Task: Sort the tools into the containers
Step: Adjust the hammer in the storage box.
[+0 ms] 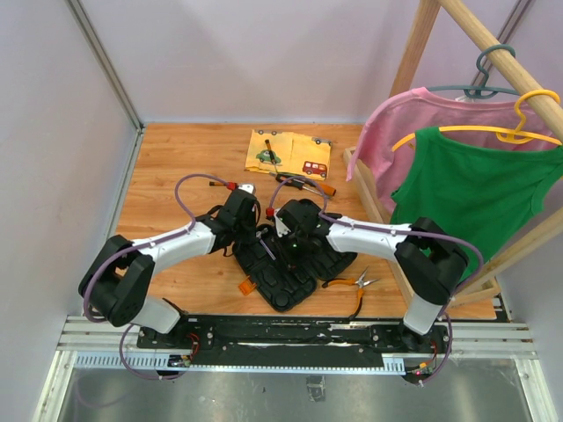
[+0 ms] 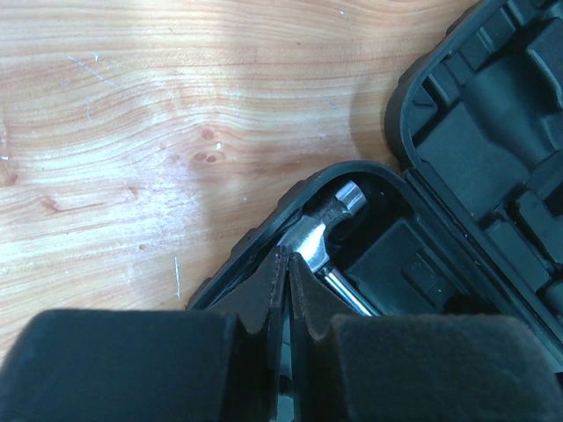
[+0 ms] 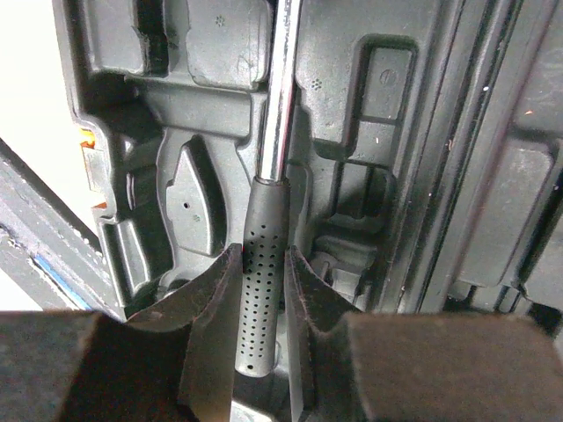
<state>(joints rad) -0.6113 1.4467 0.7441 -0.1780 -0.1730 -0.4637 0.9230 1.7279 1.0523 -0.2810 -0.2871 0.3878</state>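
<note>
Two black hands meet over an open black plastic clamshell tool case [image 1: 286, 290] that lies near the front edge of the pale wooden table [image 1: 176, 167]. Bare, grained board spreads to the left of it and beyond it. The right side is hemmed in by a wooden clothes rack [image 1: 413, 53] hung with a pink shirt [image 1: 396, 132] and a green shirt [image 1: 475, 185]. Plain lilac walls close the back and left.

The left hand [image 2: 283, 264] has its fingers pressed together, with the tips right at the polished head of a steel claw hammer [image 2: 321, 237]. The hammer lies in a moulded slot at the case's rounded corner. The right hand [image 3: 264, 253] pinches the hammer's black, perforated handle.

Orange-handled pliers [image 1: 354, 286] lie on the wood between the case and the rack base. A yellow cloth printed with cars [image 1: 290, 149] sits towards the far edge with a thin dark screwdriver [image 1: 274, 161] across it. An orange-and-black-handled screwdriver [image 1: 308, 184] lies just in front of the cloth.
</note>
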